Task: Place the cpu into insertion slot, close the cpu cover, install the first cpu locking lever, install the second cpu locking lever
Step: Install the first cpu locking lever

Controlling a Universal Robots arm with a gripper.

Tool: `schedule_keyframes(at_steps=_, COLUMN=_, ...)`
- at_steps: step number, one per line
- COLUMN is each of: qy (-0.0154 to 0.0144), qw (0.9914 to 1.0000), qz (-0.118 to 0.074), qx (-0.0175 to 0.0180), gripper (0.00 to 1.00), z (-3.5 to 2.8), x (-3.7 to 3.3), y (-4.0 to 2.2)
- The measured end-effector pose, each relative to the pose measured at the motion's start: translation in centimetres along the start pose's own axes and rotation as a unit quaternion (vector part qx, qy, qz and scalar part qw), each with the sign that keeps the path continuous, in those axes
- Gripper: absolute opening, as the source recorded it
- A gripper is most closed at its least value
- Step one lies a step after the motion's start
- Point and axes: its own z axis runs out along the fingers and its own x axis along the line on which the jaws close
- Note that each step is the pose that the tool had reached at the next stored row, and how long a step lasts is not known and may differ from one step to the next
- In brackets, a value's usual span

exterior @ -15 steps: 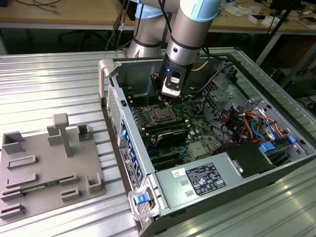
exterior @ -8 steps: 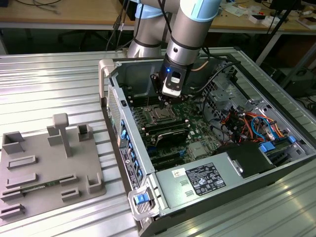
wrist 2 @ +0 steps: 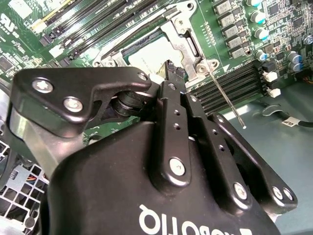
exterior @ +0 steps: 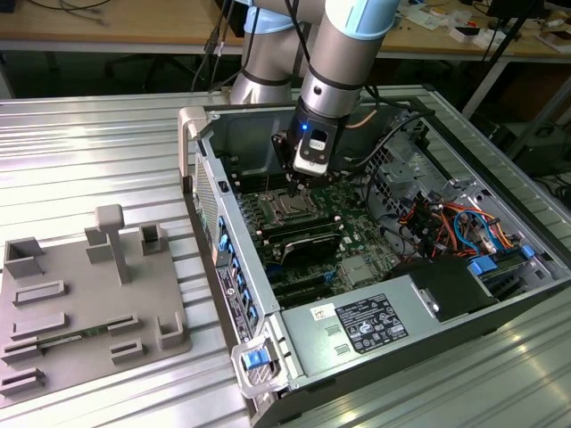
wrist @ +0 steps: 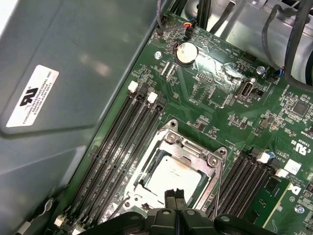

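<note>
The cpu [wrist: 172,175] lies silver face up in the insertion slot [exterior: 289,210] on the green motherboard. The cpu cover [wrist: 188,149] is folded down flat around it, and the chip shows through its square cut-out. My gripper [wrist: 175,198] hovers low over one edge of the socket, its two black fingers pressed together with nothing between them. In the second wrist view the gripper [wrist 2: 172,71] is at the edge of the cpu [wrist 2: 149,55] and the cover [wrist 2: 182,41]. A thin wire locking lever [wrist 2: 227,100] sticks out from a socket corner over the memory slots.
Long black memory slots [wrist: 122,147] flank the socket on both sides. The grey case wall [wrist: 58,98] rises close by. Cables and drive bays [exterior: 455,223] fill the case towards the exterior view's right. A grey parts fixture [exterior: 80,303] lies outside the case on the exterior view's left.
</note>
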Motion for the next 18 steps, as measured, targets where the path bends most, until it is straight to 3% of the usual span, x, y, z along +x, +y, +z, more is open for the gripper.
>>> schedule_keyframes(at_steps=18, qy=-0.0004, qw=0.99986, qz=-0.016, qx=0.0003, gripper=0.11, z=0.0, x=0.0, y=0.0)
